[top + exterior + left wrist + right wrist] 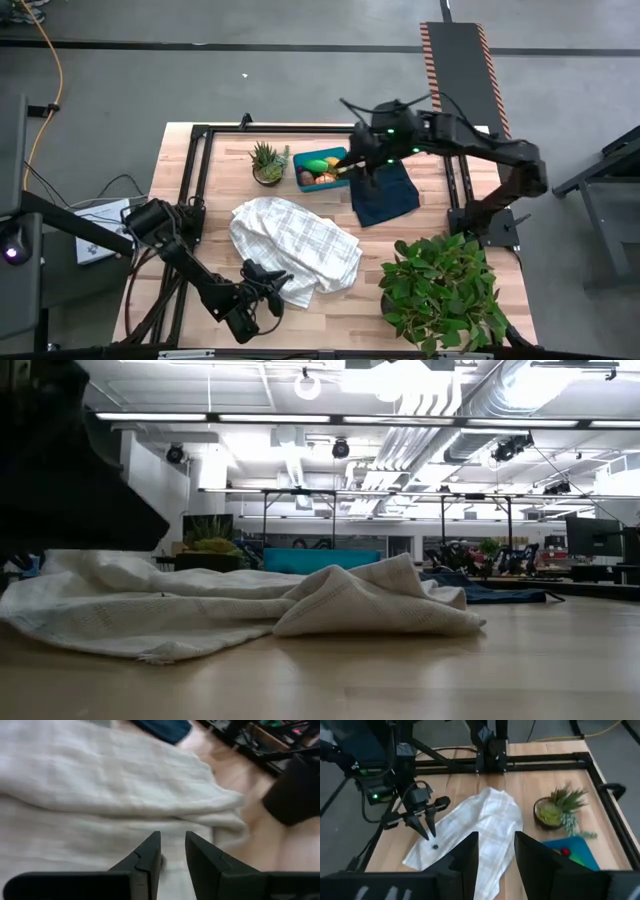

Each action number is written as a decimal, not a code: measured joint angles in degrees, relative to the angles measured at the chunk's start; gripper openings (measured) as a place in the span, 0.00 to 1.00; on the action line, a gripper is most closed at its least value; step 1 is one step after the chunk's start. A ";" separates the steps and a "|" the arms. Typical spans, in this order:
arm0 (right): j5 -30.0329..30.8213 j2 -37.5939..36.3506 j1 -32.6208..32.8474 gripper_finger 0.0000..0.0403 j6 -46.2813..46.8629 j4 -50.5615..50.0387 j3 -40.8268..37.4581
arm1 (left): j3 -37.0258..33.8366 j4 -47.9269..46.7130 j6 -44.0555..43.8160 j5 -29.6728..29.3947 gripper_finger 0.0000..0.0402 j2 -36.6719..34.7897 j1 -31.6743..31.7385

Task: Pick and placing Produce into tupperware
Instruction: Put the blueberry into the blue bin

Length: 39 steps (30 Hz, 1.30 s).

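My left gripper (427,822) hangs low over the white cloth (295,245), fingers a little apart and holding nothing. A tiny dark berry (434,847) lies on the cloth just beside the tips. If I close too deep, I could pinch the fabric and roll the berry away. My right gripper (352,165), partly open and empty, hovers at the tupperware (322,167), where other produce (318,166) lies.

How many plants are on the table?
2. A small spiky potted plant sits left of the teal tupperware, and a big leafy plant stands at the near right corner.
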 joint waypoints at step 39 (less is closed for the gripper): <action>3.90 -32.38 -0.47 0.29 17.33 22.59 -42.20 | 0.58 -0.01 12.48 9.59 0.20 2.77 5.51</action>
